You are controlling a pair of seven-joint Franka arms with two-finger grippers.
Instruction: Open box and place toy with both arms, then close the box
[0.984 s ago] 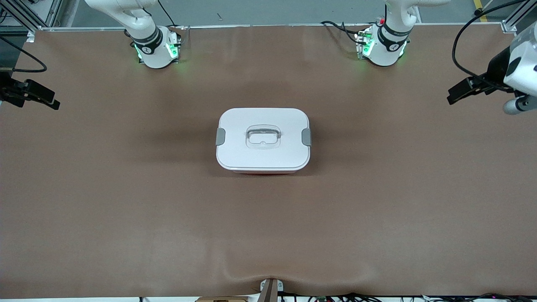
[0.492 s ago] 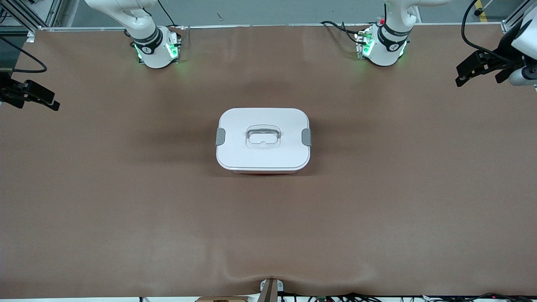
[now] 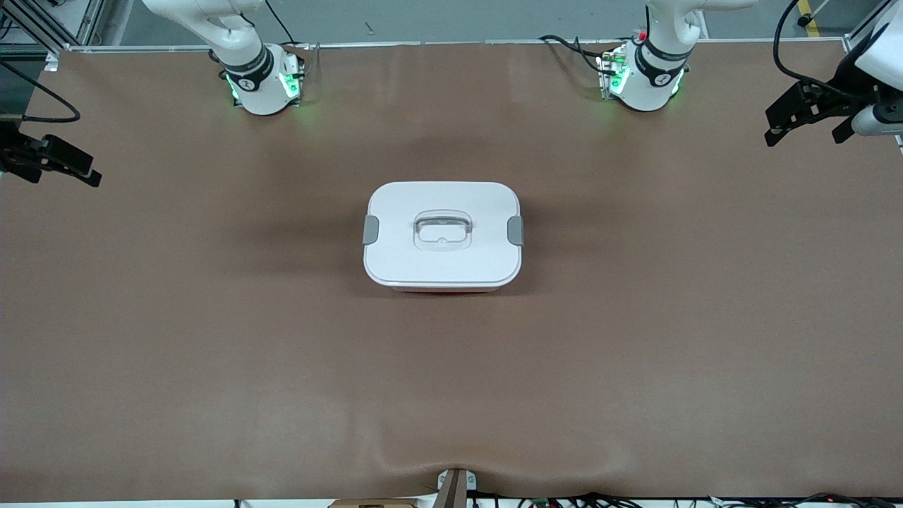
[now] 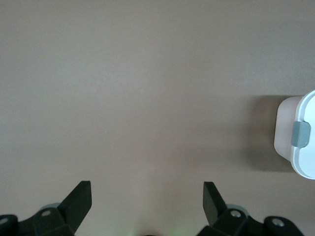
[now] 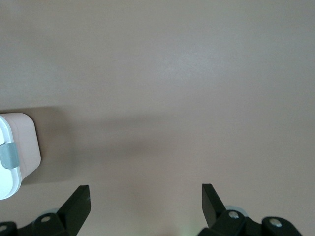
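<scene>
Front view shows one box (image 3: 442,236) sitting near the middle of my brown desk (image 3: 211,339), its white lid (image 3: 451,204) on and two grey clips (image 3: 516,231) — one at each short end — down against its sides. One clear recessed handle (image 3: 442,231) sits in the centre of the lid. No toy shows in any of the three views.

I have two arms, and both pincers hang well apart from the box. My left pincer (image 3: 804,116) is up over the desk's edge at the left arm's end; its two black fingers (image 4: 78,199) stand wide with nothing between them, and one end of the box with one clip (image 4: 300,134) shows at that wrist view's rim. My right pincer (image 3: 53,161) is over the edge at the right arm's end — fingers (image 5: 211,199) equally wide, holding nothing, the box's other clip (image 5: 8,155) in sight.
</scene>
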